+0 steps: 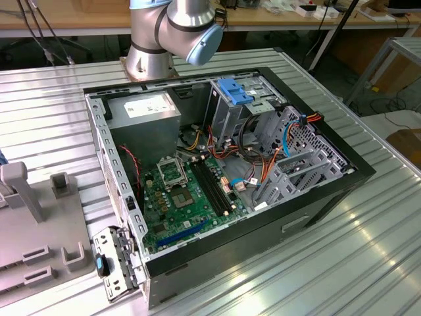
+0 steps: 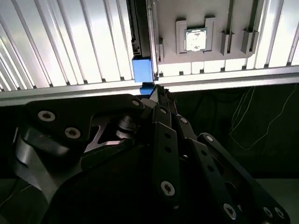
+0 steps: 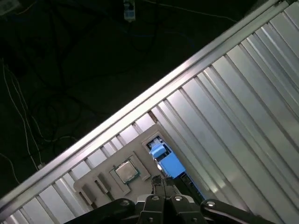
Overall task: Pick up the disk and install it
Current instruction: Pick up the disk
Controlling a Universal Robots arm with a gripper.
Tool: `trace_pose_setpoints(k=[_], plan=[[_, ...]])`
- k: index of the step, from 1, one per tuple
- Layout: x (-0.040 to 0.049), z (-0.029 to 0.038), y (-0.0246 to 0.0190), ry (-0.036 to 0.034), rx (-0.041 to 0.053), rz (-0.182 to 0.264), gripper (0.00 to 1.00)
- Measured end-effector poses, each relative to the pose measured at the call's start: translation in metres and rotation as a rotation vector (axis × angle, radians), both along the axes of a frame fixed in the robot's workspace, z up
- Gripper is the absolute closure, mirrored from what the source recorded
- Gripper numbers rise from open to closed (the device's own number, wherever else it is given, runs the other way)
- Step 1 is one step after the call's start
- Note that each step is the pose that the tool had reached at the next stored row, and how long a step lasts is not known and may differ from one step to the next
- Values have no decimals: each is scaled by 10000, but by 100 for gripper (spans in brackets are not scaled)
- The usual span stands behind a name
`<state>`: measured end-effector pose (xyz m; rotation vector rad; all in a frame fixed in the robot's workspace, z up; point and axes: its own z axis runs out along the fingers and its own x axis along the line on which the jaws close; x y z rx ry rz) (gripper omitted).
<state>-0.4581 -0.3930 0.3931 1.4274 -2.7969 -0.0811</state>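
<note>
The disk [image 2: 141, 69] stands on edge in a slot at the side of a grey fixture plate [image 2: 205, 18]. I see its dark thin edge and a light-blue carrier rail end. The first wrist view shows the same blue rail end of the disk [image 3: 164, 157]. My gripper [image 2: 158, 93] hangs just off that blue end, over the fixture plate. Its black fingers look pressed together with nothing between them, as the gripper [image 3: 163, 181] in the first wrist view also shows. The tips sit well above the rail and do not touch it.
An open computer case [image 1: 316, 197] lies on the ribbed metal table [image 1: 368, 263], with a metal drive cage topped by a blue bracket [image 1: 233, 89], a grey power-supply box [image 1: 145, 108] and a motherboard [image 1: 184, 197]. A processor chip [image 2: 195, 39] rests in the fixture. Beyond the table edge is dark floor with cables.
</note>
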Motion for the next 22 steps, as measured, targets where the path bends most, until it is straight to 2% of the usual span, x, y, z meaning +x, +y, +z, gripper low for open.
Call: trace_pose_setpoints(k=[5,9,11,15,19,22], plan=[[0,0,0,0,0,1286,89],[-2,0,0,1,0,2621,89],[-2,0,0,0,0,2917,89],[-3,0,0,0,0,3960,89],[-4,0,0,0,0,4588,89],[-5,0,0,0,0,4872,89]])
